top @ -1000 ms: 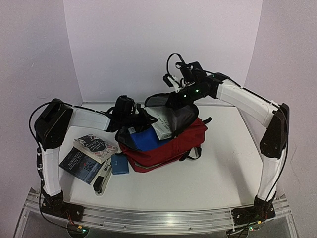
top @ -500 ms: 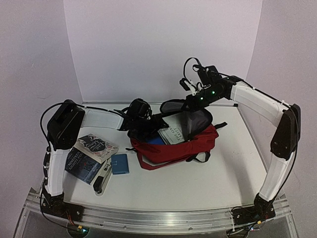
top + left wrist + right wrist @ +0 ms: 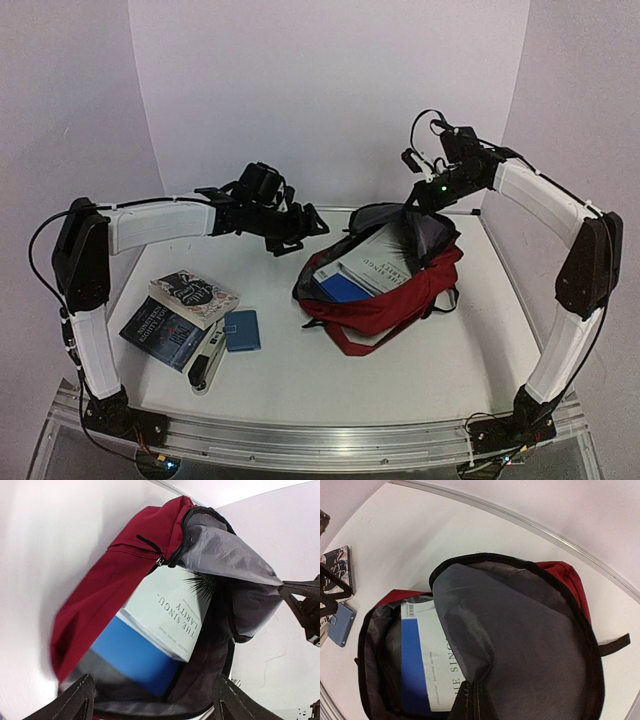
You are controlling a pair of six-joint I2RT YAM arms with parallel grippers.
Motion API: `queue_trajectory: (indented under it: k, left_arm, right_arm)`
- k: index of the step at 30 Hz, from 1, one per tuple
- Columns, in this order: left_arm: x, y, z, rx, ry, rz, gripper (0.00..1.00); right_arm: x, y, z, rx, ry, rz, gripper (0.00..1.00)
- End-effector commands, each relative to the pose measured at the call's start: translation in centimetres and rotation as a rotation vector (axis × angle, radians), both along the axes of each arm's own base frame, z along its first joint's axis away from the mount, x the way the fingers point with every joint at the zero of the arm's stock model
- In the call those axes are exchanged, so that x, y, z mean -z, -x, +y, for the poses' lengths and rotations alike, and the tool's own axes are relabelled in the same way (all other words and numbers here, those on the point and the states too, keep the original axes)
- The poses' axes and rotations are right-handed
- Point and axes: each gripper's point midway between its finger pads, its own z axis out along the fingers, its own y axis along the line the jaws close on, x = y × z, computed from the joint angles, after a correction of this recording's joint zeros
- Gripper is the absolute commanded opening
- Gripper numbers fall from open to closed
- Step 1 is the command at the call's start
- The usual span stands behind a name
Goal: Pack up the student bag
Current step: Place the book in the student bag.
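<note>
While the right gripper (image 3: 472, 694) pinches the grey lining flap of the student bag (image 3: 400, 302), left gripper (image 3: 300, 236) spread wide, empty, near the bag, pale book (image 3: 375, 262) and blue book (image 3: 340, 288) inside.

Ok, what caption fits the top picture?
Right tool holds up the flap of the red backpack, white book and blue book inside; left tool open beside it.
</note>
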Motion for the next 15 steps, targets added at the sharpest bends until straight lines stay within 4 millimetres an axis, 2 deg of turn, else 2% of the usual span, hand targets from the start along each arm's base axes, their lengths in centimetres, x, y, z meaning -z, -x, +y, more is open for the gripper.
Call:
queue_trajectory:
  k: [1,5,8,10,11,12,15]
  left_arm:
    - [-2.0,1.3,3.5,-0.056,-0.052,-0.018,0.83]
    - [-0.3,3.9,6.9,-0.127,-0.088,0.061,0.89]
    - [-0.1,6.3,10.2,-0.216,-0.100,0.106,0.98]
    - [0.1,7.7,12.6,-0.297,-0.116,0.134,1.00]
    - [-0.2,8.5,13.9,-0.339,-0.108,0.140,1.00]
    - [0.3,9.2,15.4,-0.403,-0.116,0.161,1.00]
    - [0.4,11.4,19.4,-0.566,-0.083,0.191,1.00]
  right_arm:
    - [-1.4,1.3,2.4,-0.064,-0.083,0.008,0.00]
    - [2.4,3.3,3.9,-0.117,-0.055,0.095,0.00]
    - [4.8,4.2,4.4,-0.137,-0.034,0.150,0.00]
    - [5.8,4.4,4.4,-0.138,-0.026,0.173,0.00]
    - [6.2,4.4,4.4,-0.135,-0.024,0.184,0.04]
    - [6.3,4.4,4.4,-0.133,-0.025,0.188,0.09]
    - [6.2,4.4,4.6,-0.137,-0.036,0.194,0.34]
